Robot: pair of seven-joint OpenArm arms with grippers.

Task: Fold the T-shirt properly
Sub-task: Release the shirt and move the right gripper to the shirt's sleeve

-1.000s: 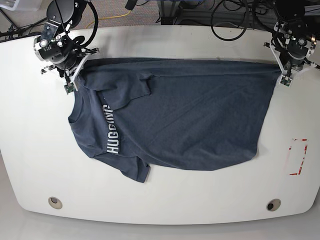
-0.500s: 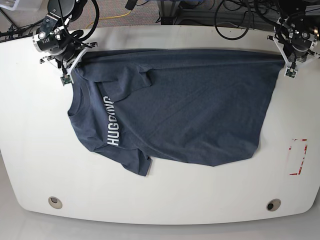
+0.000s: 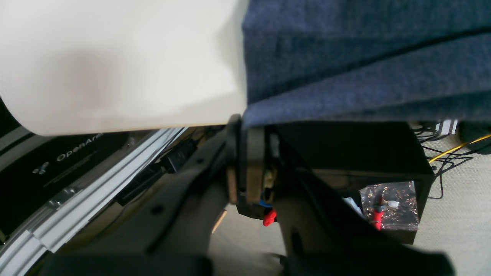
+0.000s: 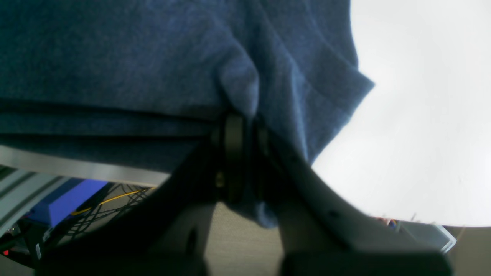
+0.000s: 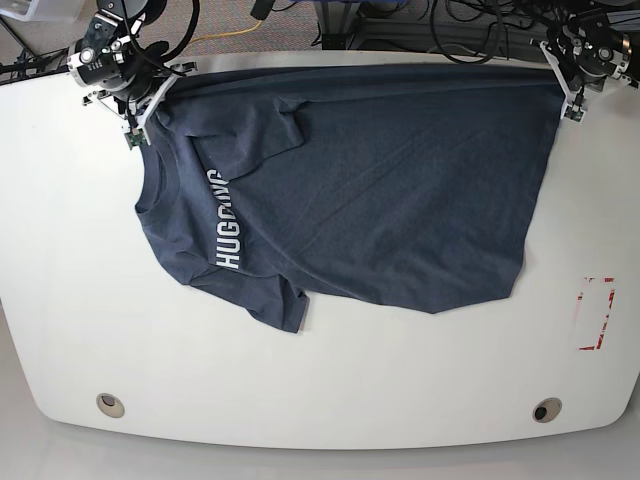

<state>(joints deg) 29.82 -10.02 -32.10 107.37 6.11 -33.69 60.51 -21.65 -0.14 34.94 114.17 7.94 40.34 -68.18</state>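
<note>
Navy T-shirt (image 5: 380, 190) — white lettering — on white table (image 5: 320, 390).

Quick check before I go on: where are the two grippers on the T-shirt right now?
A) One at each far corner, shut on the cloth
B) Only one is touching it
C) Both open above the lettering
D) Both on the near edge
A: the right gripper and left gripper each pinch a far corner of the T-shirt.

The T-shirt (image 5: 380, 190) has white letters on its left part that look like "HUGGING". A dark panel (image 3: 50, 161) under the table says "OpenAr", cut off.
</note>
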